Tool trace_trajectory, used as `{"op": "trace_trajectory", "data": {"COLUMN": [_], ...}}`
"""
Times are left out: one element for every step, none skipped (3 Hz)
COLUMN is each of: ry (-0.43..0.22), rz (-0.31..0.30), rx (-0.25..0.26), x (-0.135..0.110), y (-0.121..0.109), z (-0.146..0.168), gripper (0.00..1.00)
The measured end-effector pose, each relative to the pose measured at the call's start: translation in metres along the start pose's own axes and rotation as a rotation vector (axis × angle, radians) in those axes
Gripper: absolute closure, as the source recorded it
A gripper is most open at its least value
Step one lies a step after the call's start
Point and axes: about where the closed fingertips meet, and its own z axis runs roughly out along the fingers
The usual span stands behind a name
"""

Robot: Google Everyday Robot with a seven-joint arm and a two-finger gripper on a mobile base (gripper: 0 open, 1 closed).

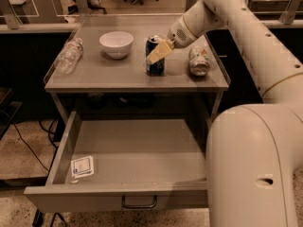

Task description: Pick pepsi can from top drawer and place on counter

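The pepsi can (154, 64), dark blue with a silver top, stands upright on the counter (109, 74) just right of its middle. My gripper (157, 53) is at the can's upper right side, reaching in from the right, with its pale tip across the can's front. The top drawer (118, 197) is pulled wide open below the counter, with its dark bar handle (139, 203) at the front centre. There is no can in the drawer.
A white bowl (116, 43) sits left of the can. A clear plastic bottle (69, 56) lies at the counter's left edge. A silver can (199, 60) lies on its side at the right. A small white packet (82, 166) lies in the drawer's front left corner.
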Motion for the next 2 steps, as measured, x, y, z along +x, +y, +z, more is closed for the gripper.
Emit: {"op": "trace_trajectory", "data": {"ry": [0.000,0.000], "rz": [0.000,0.000], "rx": [0.000,0.000], "x": [0.0000,0.0000], "y": [0.0000,0.0000], "z": [0.0003,0.0003], "gripper": [0.00,0.00]}}
